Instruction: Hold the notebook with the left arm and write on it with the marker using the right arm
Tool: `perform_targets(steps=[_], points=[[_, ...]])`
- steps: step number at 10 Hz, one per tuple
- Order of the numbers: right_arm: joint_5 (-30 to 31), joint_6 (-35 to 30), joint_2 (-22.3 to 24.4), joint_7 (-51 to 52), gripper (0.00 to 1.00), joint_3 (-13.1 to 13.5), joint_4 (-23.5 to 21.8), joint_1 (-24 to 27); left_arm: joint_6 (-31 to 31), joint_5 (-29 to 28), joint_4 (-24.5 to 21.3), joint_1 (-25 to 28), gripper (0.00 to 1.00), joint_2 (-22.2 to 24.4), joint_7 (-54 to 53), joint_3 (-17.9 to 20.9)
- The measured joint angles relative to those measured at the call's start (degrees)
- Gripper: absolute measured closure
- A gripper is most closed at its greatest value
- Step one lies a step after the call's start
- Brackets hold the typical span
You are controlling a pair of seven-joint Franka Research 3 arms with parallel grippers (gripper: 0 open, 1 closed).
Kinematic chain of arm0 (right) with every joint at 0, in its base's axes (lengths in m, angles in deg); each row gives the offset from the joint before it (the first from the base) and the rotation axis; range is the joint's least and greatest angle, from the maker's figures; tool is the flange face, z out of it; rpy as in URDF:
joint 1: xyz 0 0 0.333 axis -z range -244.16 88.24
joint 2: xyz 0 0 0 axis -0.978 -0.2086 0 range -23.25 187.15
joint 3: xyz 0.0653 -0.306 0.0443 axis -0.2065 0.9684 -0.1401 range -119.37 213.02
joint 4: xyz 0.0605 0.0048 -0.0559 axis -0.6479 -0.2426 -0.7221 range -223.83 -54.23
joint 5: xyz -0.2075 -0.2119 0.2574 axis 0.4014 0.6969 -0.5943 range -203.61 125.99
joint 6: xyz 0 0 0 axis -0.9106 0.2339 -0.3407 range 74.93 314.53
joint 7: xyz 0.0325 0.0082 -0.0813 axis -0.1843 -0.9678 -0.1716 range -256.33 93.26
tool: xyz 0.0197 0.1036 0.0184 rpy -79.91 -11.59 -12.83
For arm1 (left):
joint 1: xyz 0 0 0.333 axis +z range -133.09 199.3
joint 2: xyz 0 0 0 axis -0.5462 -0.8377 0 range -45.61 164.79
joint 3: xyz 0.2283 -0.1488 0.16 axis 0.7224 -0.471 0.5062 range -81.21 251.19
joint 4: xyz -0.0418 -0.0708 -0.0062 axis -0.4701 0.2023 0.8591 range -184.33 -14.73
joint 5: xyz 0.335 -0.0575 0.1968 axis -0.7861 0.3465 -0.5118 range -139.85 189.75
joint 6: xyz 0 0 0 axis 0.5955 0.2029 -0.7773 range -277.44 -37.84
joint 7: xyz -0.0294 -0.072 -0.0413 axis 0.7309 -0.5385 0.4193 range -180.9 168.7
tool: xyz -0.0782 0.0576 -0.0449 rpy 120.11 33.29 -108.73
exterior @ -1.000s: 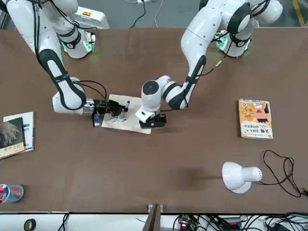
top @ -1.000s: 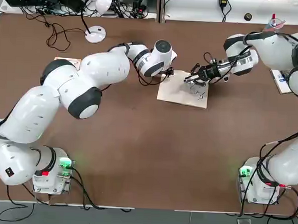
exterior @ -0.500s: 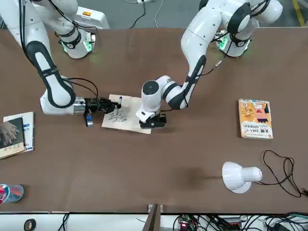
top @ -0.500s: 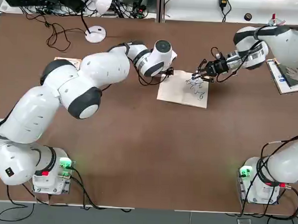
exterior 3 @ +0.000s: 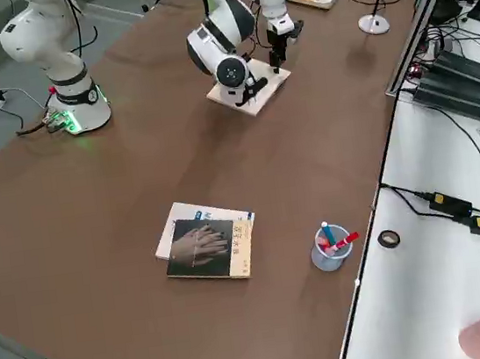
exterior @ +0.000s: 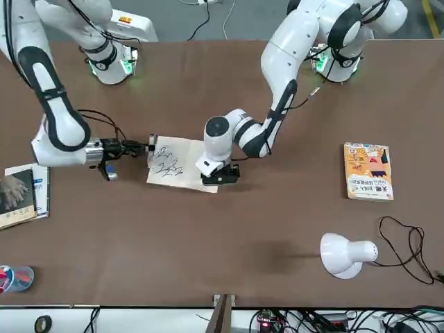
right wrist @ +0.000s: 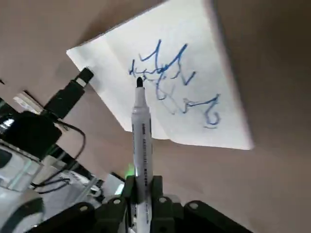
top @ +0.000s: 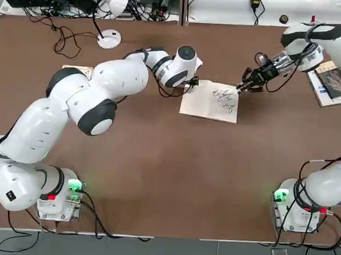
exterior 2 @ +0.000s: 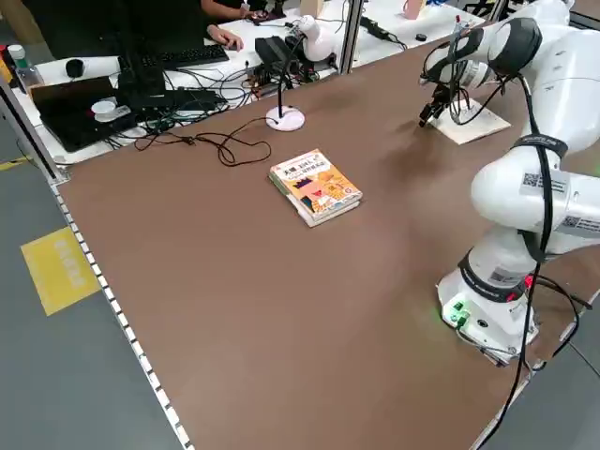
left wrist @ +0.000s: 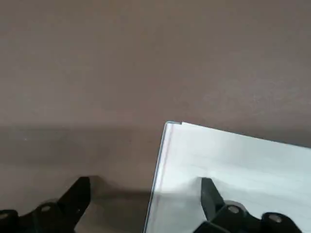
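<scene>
Cream-white rectangular notebook point(top: 210, 100) lies flat on the brown tabletop point(top: 168, 173), its open pale page carrying several scribbled lines; the left gripper point(exterior: 220, 175), on the glossy white left arm point(top: 104, 90), presses down on the notebook's edge, its fingers spread, one on the page and one on the tabletop just beside it, gripping nothing; the right gripper point(top: 245, 84), slim and black with trailing cables, hangs just beyond the opposite edge of the notebook, clamped fully on the thin blue-and-white marker point(right wrist: 140, 131), whose dark tip points toward the page but stands lifted clear of it, judging by the wrist view.

Judged from this, the writing looks largely laid down and the stroke paused or finished; to write more cleanly, the marker tip should come down gently onto a bare part of the page, nearer the gripper than the existing scribbles, with light pressure so the paper does not drag; the left gripper should keep steady downward pressure so the notebook cannot slide; an orange-yellow illustrated book point(exterior: 368, 171) sits well apart from both grippers.
</scene>
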Motion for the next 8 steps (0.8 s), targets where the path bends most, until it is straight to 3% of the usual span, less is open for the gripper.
perform_targets(steps=[8], points=[[21.43,-2.77,2.38,8.68,0.83,0.08,4.20,7.41,0.00,0.00,0.06,0.01,0.00,0.00,0.00,0.01]])
